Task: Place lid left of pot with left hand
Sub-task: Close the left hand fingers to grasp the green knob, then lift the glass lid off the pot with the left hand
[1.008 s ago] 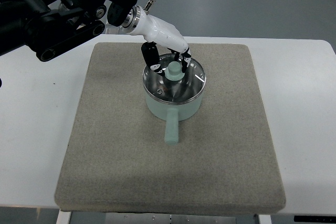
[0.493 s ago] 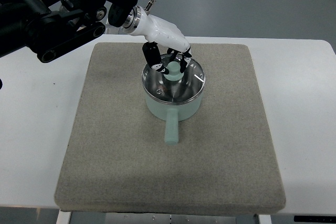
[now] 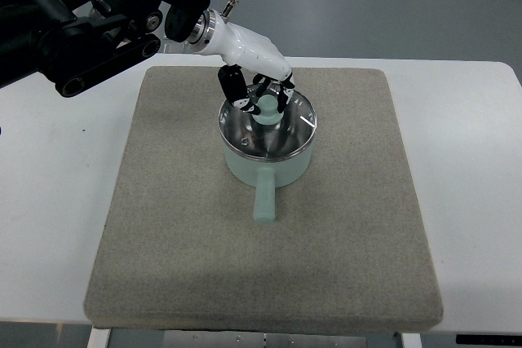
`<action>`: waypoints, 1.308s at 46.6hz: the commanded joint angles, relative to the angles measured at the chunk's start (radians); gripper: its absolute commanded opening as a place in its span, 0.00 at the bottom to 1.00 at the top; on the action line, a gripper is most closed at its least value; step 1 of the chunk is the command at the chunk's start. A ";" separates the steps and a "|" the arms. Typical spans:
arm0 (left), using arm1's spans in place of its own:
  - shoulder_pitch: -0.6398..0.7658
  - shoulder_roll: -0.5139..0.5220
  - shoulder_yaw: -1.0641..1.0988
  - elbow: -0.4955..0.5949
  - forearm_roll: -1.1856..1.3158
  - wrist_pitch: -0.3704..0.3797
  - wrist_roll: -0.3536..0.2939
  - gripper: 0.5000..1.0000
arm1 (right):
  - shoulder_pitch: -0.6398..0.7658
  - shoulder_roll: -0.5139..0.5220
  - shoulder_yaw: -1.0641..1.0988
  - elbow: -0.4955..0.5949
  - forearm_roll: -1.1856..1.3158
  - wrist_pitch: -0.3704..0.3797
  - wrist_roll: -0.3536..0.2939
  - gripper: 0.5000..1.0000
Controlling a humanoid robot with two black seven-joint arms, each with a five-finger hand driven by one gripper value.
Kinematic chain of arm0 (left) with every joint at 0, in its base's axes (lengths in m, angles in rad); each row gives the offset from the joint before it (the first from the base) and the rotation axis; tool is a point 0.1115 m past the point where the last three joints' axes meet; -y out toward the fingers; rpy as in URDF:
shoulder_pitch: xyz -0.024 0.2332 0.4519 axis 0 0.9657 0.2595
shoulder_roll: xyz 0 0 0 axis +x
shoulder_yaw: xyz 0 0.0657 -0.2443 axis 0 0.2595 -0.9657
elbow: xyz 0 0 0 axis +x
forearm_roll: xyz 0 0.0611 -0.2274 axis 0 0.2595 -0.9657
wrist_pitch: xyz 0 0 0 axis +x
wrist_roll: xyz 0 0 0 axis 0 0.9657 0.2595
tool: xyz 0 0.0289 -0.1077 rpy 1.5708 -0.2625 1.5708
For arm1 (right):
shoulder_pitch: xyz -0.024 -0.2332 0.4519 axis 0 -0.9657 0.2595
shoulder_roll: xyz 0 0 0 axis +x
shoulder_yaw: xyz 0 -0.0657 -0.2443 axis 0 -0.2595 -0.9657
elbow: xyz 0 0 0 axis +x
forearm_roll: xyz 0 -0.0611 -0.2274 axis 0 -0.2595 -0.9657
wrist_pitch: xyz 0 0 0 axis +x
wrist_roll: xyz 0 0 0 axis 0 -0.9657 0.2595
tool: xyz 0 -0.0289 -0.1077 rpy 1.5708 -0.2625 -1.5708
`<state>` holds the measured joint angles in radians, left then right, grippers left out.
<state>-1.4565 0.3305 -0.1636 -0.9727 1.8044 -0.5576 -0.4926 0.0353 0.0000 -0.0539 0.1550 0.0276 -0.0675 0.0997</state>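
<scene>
The left robot hand (image 3: 263, 97) is reaching in from the far left corner of the white surface (image 3: 49, 169). Its black-tipped fingers (image 3: 233, 89) are curling around the little green knob (image 3: 266, 108) on the shiny lid (image 3: 267, 129), and they seem to be gripping it, though the touch is hard to see. The lid is sitting on the pale green pot (image 3: 269, 165). The pot is standing on the grey mat (image 3: 163, 234), closer to the mat's far edge, with its handle (image 3: 265, 201) pointing toward the near edge.

Mint-green pot (image 3: 267, 170), seemingly glass-clear lid (image 3: 269, 130), grey mat (image 3: 171, 234).
</scene>
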 commanded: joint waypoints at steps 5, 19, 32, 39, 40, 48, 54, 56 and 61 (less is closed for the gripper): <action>-0.005 -0.001 -0.008 0.002 0.003 0.002 0.002 0.00 | 0.000 0.000 -0.001 0.000 0.000 0.000 0.000 0.84; -0.010 -0.002 -0.011 0.025 -0.002 0.007 0.002 0.00 | 0.000 0.000 0.000 0.001 0.000 0.000 0.000 0.84; -0.012 -0.005 -0.034 0.025 -0.005 0.010 0.005 0.00 | 0.000 0.000 0.000 0.000 0.000 0.000 0.000 0.84; -0.015 -0.005 -0.043 0.023 -0.002 0.008 0.005 0.00 | 0.000 0.000 0.000 0.000 0.000 0.000 0.000 0.84; -0.015 -0.005 -0.045 0.023 0.000 0.008 0.005 0.00 | 0.000 0.000 0.000 0.000 0.000 0.000 0.000 0.84; -0.022 -0.004 -0.045 0.023 0.001 0.008 0.003 0.00 | 0.000 0.000 -0.001 0.000 0.000 0.000 0.000 0.84; -0.030 -0.002 -0.045 0.025 0.003 0.007 0.005 0.00 | 0.000 0.000 0.000 0.000 0.000 0.000 0.000 0.84; -0.030 -0.002 -0.045 0.025 0.003 0.007 0.003 0.00 | 0.000 0.000 0.000 0.000 0.000 0.000 0.000 0.84; -0.033 0.004 -0.045 0.025 0.003 0.007 0.005 0.00 | 0.000 0.000 0.000 0.000 0.000 0.000 0.000 0.84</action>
<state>-1.4893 0.3305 -0.2088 -0.9481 1.8070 -0.5507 -0.4889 0.0353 0.0000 -0.0540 0.1552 0.0276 -0.0675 0.0997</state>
